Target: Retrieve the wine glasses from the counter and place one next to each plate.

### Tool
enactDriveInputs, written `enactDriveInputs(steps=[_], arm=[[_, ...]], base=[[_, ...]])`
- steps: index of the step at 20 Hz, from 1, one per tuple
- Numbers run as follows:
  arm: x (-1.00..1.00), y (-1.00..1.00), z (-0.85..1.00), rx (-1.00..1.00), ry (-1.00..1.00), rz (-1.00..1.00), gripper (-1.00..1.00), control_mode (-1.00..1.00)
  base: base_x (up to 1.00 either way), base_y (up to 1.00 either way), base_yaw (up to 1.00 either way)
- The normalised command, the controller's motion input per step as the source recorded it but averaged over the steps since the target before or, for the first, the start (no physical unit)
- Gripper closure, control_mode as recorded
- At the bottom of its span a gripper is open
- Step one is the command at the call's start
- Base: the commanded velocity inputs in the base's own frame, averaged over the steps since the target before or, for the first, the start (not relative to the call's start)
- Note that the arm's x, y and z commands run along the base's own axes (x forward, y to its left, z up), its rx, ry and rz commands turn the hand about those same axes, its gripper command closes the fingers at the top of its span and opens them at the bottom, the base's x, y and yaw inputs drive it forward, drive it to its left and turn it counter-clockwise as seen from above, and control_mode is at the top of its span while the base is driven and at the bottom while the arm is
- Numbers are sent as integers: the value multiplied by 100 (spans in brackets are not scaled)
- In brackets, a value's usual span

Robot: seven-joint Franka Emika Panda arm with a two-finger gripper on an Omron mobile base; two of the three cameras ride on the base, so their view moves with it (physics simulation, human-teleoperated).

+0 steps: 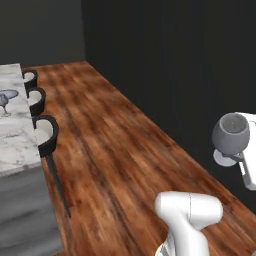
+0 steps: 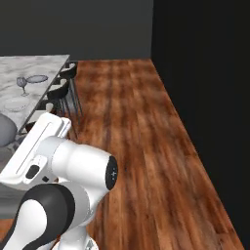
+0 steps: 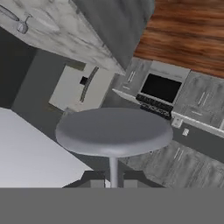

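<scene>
My gripper [image 1: 239,159] is shut on the thin stem of a grey-blue wine glass [image 1: 231,132], which I carry tilted high over the wooden floor at the right. In the hand view the gripper [image 3: 113,181] pinches the stem, and the held glass [image 3: 113,131] spreads wide above it. Its bowl [image 2: 4,129] also peeks in at the left edge. A second wine glass [image 2: 22,84] stands upright on the long marble island [image 2: 46,66], beside the blue-grey plate [image 2: 37,78]. The white plate [image 2: 15,103] lies nearer on the same island. Which cabinet unit is the counter I cannot tell.
Three dark stools [image 1: 46,134] line the island's near side. Open wooden floor [image 1: 120,150] runs between the island and a black wall [image 1: 180,65]. Grey cabinets and a dark oven [image 3: 162,87] appear past the held glass.
</scene>
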Motion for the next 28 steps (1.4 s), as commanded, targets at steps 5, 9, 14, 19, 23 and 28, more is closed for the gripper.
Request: enactDriveInputs(steps=[5,9,14,19,23,28], arm=[[0,0,0,0,0,0,100,100],[0,0,0,0,0,0,100,100],[0,0,0,0,0,0,100,100],[0,0,0,0,0,0,100,100],[0,0,0,0,0,0,100,100],[0,0,0,0,0,0,100,100]], base=[[100,-37,56],[100,-36,53],[100,-45,52],[100,-71,49],[100,-60,59],[33,-14,93]])
